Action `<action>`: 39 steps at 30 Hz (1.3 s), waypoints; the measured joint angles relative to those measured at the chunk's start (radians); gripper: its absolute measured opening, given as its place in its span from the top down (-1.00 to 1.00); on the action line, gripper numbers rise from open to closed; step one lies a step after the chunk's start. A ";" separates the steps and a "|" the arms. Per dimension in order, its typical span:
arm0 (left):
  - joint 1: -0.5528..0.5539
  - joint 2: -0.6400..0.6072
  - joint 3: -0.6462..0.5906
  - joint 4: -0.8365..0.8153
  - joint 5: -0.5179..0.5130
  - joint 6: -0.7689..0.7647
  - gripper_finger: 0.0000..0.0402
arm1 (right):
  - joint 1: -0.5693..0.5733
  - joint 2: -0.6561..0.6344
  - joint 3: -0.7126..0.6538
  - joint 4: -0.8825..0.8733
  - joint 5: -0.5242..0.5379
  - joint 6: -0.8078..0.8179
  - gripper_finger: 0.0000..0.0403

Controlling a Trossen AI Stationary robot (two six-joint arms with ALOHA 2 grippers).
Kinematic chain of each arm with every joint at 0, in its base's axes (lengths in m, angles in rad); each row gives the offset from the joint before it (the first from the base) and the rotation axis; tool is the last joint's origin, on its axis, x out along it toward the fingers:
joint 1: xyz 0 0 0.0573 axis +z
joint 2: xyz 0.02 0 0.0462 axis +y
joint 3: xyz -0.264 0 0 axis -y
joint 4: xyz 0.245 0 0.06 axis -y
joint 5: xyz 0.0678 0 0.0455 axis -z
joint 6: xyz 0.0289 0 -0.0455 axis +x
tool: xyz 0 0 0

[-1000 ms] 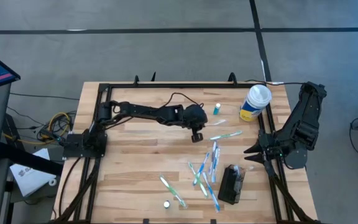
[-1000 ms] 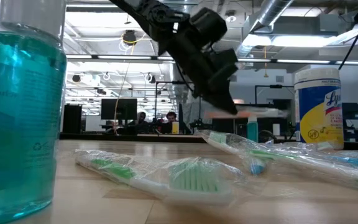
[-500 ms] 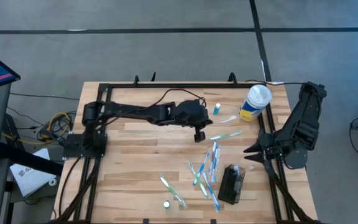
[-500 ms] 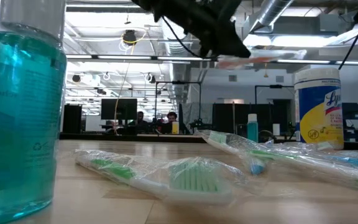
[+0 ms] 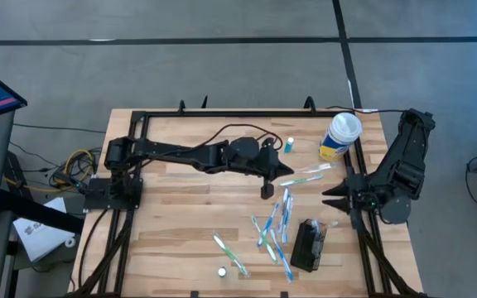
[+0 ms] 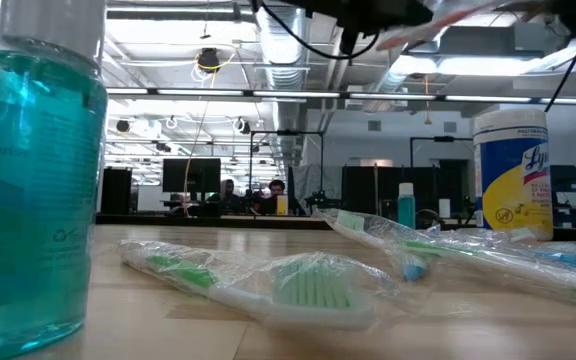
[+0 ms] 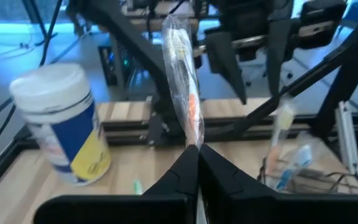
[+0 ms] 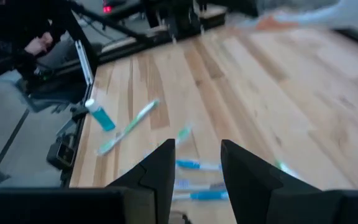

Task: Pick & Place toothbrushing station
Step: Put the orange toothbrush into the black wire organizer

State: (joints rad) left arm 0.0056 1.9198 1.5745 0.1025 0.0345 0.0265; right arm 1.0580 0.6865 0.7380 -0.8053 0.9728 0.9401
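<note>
The toothbrushing station, a small black box, stands on the table near its front right. Several wrapped toothbrushes lie to its left. My left gripper hangs above the table's middle, shut on a wrapped toothbrush that points toward the right edge. In the left wrist view the gripper has the brush sticking out ahead of it. In the low view gripper and brush show at the top. My right gripper waits open at the right edge, with nothing between its fingers. My left gripper pinches one end of the wrapped toothbrush between its two fingertips. The fingers lie about level, coming from the table's left. The brush runs on ahead of them toward the right edge, tilted slightly up. It is lifted clear of the table.
A white-lidded yellow-and-blue canister stands at the back right, with a small teal bottle beside it. Another toothbrush lies under the held one. A small white-capped teal bottle stands near the front, close to the low camera.
My left gripper has risen and gone toward the table's right edge, tipping from a downward slant to nearly level. The wrapped toothbrush has gone up with it, well clear of the table, and stays in the shut fingers.
</note>
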 joint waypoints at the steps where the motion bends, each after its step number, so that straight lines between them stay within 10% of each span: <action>1: -0.003 0.000 0.000 0.012 0.003 0.000 1.00 | 0.000 0.000 0.000 0.017 0.014 -0.023 0.41; 39: -0.057 0.002 0.000 0.336 0.158 0.003 1.00 | 0.000 0.000 0.000 0.782 0.178 -1.025 0.53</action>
State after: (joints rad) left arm -0.0514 1.9217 1.5745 0.4388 0.1929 0.0292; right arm 1.0578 0.6868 0.7380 -0.0229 1.1503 -0.0854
